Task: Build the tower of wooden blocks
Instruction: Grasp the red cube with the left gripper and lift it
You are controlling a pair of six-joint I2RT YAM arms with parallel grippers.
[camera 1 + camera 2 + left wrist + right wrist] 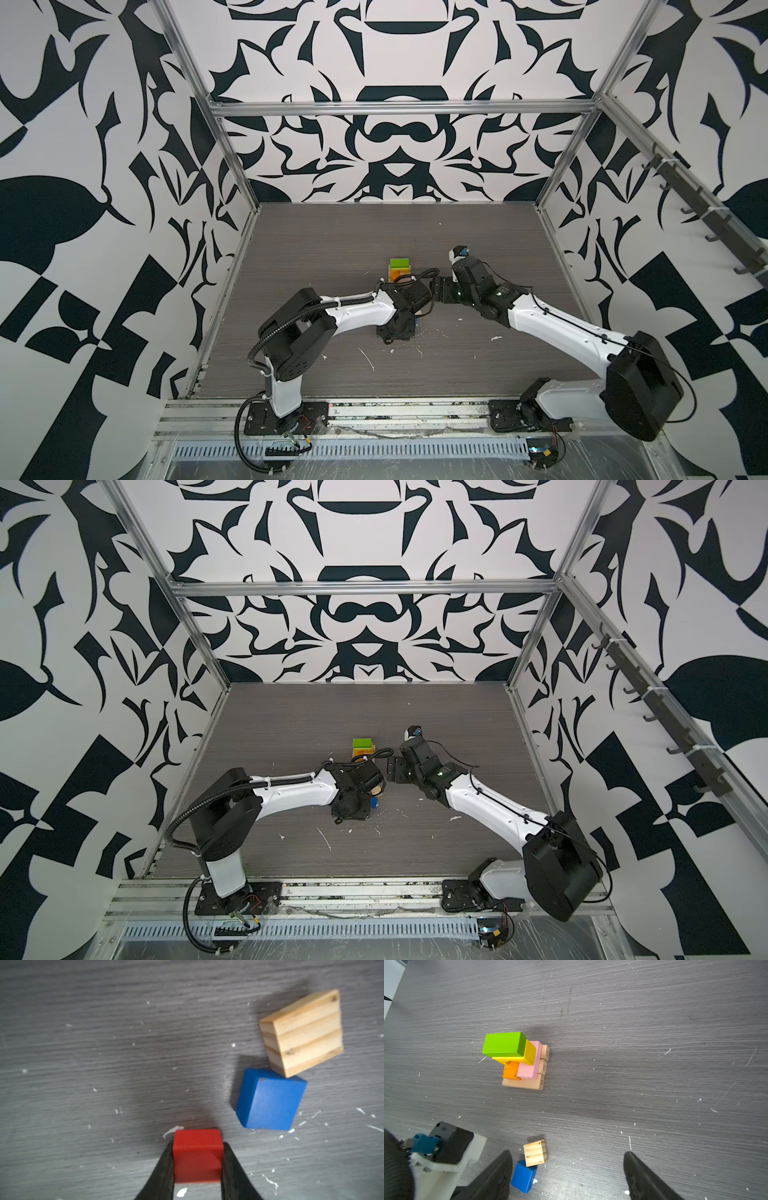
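In the left wrist view my left gripper [197, 1160] is shut on the red square block [197, 1153], low over the grey table. The blue square block [270, 1101] and the plain cube [301, 1032] lie touching each other beside it. The tower [519, 1061] stands further back: tan bars [529, 1084], then orange [511, 1071] and pink [529, 1066], then yellow [530, 1054] and green [502, 1044]. My right gripper [566, 1167] hangs open and empty, with the blue block [523, 1176] by one finger. In both top views the tower [400, 269] [362, 748] sits just behind the two wrists.
The left arm's wrist and its camera mount [446, 1147] stand close beside my right gripper. In a top view the two wrists [432, 291] nearly meet at the table's middle. Metal frame posts and patterned walls close in the table [332, 232] on three sides.
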